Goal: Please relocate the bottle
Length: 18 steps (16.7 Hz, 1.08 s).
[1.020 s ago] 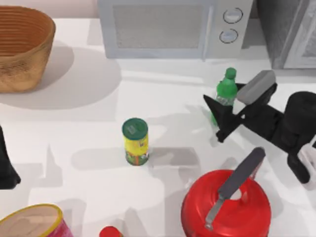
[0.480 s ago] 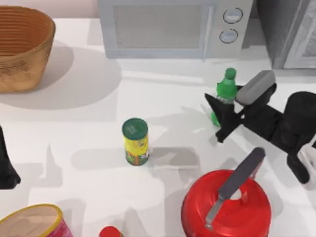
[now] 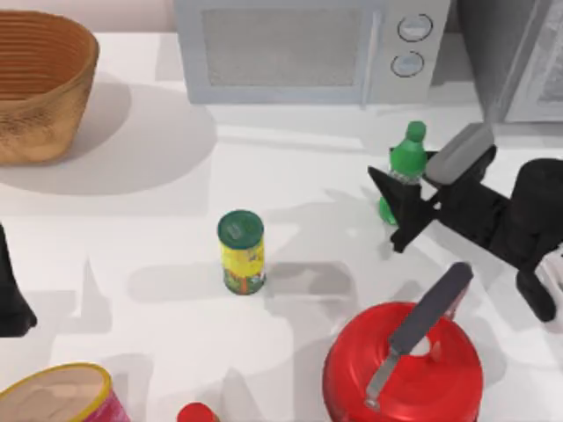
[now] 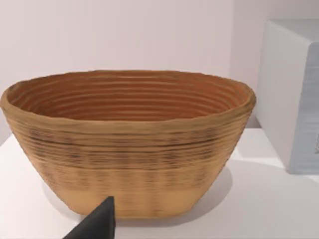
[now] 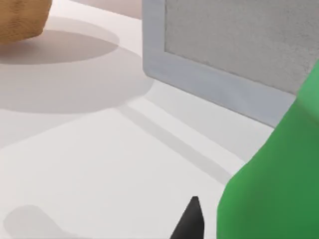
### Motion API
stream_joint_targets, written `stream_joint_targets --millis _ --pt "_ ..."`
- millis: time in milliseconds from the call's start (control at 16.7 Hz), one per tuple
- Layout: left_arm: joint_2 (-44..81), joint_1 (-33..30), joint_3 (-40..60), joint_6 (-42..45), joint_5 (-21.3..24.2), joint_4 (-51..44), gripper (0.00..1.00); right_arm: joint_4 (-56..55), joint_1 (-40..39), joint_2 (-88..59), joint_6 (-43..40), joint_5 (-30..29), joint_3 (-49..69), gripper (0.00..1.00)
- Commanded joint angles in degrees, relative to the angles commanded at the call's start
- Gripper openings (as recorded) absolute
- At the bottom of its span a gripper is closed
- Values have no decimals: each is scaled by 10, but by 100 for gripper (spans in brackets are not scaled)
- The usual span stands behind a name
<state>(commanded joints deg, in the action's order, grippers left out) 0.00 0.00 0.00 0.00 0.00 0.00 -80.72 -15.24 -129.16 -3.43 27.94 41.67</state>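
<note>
Gripping the bottle [image 3: 404,169] about its lower body, the right gripper [image 3: 398,199] is reaching in from the right side of the table, its dark fingers [image 3: 387,189] closed against the green plastic with the cap standing clear above them. In the right wrist view the bottle [image 5: 279,184] is looming right against the camera, with one dark fingertip [image 5: 190,221] poking up just beside it, so the hold looks snug to me. Whether the base is resting on the table or hanging slightly off it, I cannot tell from above. Just behind the gripper the microwave [image 3: 308,48] is standing along the back edge, close enough that a lift needs some care. In front of it, nearer me, the red pot lid [image 3: 403,365] with its grey handle is lying near the arm. Farther out toward the middle the yellow can [image 3: 241,251] is standing well apart. Far across, the left gripper [image 3: 13,299] is waiting at the table's left edge, looking at the woven basket [image 4: 127,144]. I am judging the grasp as done, the carrying and the setting down as yet to do.
</note>
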Motion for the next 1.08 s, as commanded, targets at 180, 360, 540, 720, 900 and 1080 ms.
stream_joint_targets --millis 180,360,540,720,900,1080 --pt "0 0 0 0 0 0 100 61 60 14 -58 70 15 0" --pt "0 0 0 0 0 0 100 168 169 33 -159 185 32 0" --pt "0 0 0 0 0 0 100 327 317 55 -276 312 53 0" --pt "0 0 0 0 0 0 100 500 446 70 -368 418 80 0" --pt "0 0 0 0 0 0 100 627 523 82 -415 483 110 0" --pt "0 0 0 0 0 0 100 701 557 99 -459 528 140 0"
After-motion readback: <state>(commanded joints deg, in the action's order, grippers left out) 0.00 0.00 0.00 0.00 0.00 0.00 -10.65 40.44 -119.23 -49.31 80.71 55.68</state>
